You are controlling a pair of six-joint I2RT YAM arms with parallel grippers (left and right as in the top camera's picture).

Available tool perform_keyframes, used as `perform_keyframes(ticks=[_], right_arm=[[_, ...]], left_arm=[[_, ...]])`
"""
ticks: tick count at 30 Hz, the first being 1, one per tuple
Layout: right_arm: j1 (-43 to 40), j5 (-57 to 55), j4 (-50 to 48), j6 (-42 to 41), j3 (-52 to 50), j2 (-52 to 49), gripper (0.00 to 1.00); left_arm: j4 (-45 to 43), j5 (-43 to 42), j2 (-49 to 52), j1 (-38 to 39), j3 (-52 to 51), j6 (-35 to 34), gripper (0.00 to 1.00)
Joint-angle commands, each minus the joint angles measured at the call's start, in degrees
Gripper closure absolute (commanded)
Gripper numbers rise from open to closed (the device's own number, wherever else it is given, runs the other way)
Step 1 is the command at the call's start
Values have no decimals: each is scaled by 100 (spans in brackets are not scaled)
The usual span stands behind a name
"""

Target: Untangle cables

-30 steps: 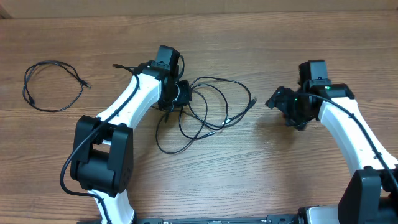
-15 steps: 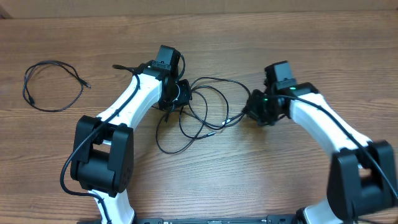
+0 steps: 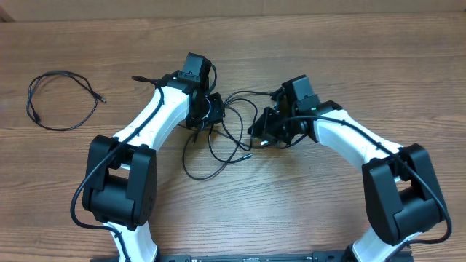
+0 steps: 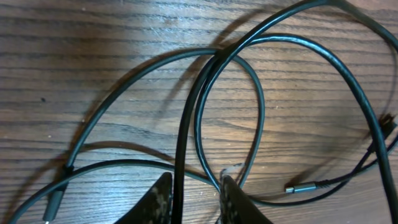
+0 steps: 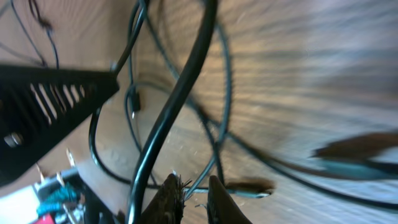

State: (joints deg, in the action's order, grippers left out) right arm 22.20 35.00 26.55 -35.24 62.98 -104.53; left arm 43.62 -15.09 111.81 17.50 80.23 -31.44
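Note:
The tangled black cables (image 3: pixel 234 156) lie in loose crossed loops at mid-table between my two arms. My left gripper (image 3: pixel 206 115) is at the tangle's left side. In the left wrist view it (image 4: pixel 196 178) stands open: one cable (image 4: pixel 186 124) runs through the gap beside the left finger, with room to spare. A silver-tipped plug (image 4: pixel 305 187) lies to the right on the wood. My right gripper (image 3: pixel 263 132) sits at the tangle's right side. In the right wrist view it (image 5: pixel 193 180) is nearly shut, with no cable strand pinched between the tips.
A separate black cable (image 3: pixel 58 72) lies coiled in a single loop at the far left of the wooden table (image 3: pixel 328 204). A black and white arm link (image 5: pixel 50 106) shows at the left of the right wrist view.
The right arm swung left from the table's right side into the tangle, and its jaws nearly closed, drawing the cable's right end leftward. The left jaws parted slightly.

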Motion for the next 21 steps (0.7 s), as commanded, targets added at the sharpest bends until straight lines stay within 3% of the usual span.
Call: perform_keyframes(ticks=[1, 12, 15, 18, 21], right_arm=[[264, 214, -74, 125, -7, 4, 87], [610, 107, -118, 111, -7, 4, 89], [605, 66, -90, 131, -7, 4, 90], [511, -98, -9, 577, -7, 4, 93], [374, -555, 122, 811, -4, 4, 80]], left_arm=[[-68, -337, 70, -11, -31, -35, 71], [-199, -1099, 70, -35, -31, -31, 55], [-234, -1200, 70, -70, -31, -28, 44], [-225, -1193, 70, -109, -31, 129, 42], [-192, -1180, 70, -138, -31, 275, 38]])
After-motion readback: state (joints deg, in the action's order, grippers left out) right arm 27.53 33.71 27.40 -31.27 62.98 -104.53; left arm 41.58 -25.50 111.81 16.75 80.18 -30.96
